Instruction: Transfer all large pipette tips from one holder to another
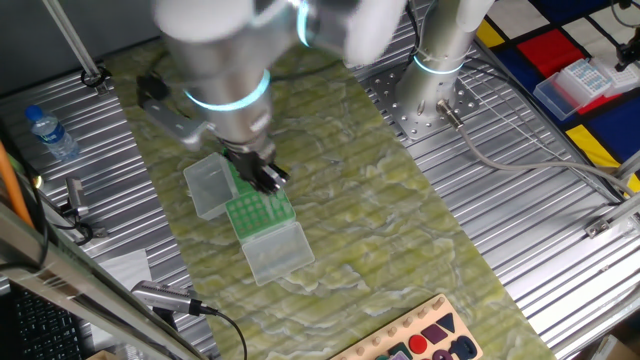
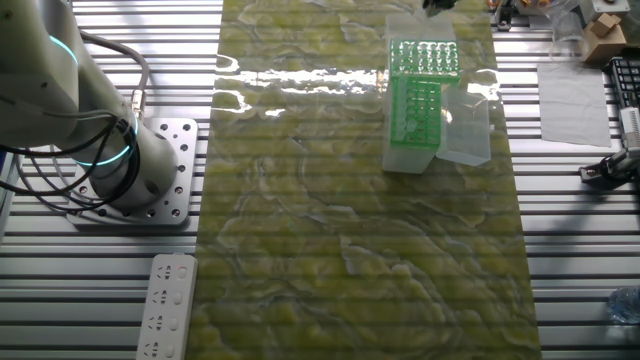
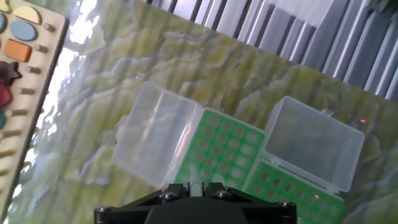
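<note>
Mat (image 2: 350, 250): tips (image 3: 194, 186) seemingly between fingers (image 3: 214, 186)

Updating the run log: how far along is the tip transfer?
Done: both rack lids are open. In hand: the claw hangs over the green racks; whether it holds a tip is unclear. Left: pale tips show in one rack in the other fixed view. They can't be counted, so probably most of the transfer.

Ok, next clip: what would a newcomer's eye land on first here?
Two green racks with clear lids flipped open, side by side on the marbled yellow-green mat. The gripper hangs well above them, under the arm's glowing cyan ring.
</note>
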`<state>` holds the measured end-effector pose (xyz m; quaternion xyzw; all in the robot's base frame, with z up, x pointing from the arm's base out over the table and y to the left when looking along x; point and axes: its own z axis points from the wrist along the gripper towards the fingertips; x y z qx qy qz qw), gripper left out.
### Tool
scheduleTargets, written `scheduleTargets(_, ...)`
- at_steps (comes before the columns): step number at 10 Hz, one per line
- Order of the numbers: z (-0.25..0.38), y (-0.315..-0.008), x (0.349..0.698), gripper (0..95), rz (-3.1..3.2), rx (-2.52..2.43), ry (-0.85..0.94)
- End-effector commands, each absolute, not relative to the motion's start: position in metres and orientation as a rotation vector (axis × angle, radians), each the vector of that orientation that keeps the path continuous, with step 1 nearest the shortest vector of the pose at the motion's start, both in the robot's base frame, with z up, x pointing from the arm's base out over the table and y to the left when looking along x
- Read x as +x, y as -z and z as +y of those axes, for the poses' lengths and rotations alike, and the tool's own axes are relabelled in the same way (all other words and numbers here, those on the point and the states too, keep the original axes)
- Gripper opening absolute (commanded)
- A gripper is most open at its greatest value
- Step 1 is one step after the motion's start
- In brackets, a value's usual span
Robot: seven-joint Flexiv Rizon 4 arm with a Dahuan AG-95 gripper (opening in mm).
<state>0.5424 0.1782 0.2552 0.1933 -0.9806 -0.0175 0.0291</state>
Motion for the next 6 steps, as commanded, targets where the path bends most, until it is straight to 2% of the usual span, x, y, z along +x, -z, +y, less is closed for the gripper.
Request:
scheduleTargets(1, 0.179, -0.276, 0.555, 0.0, -2.997, 0.59, 0.061)
scheduleTargets(4, 0.177, -0.308, 0.571, 0.0, -2.943, 0.593, 0.062)
scheduleTargets(6, 0.169, -0.316, 0.571, 0.0, -2.913, 0.655, 0.05)
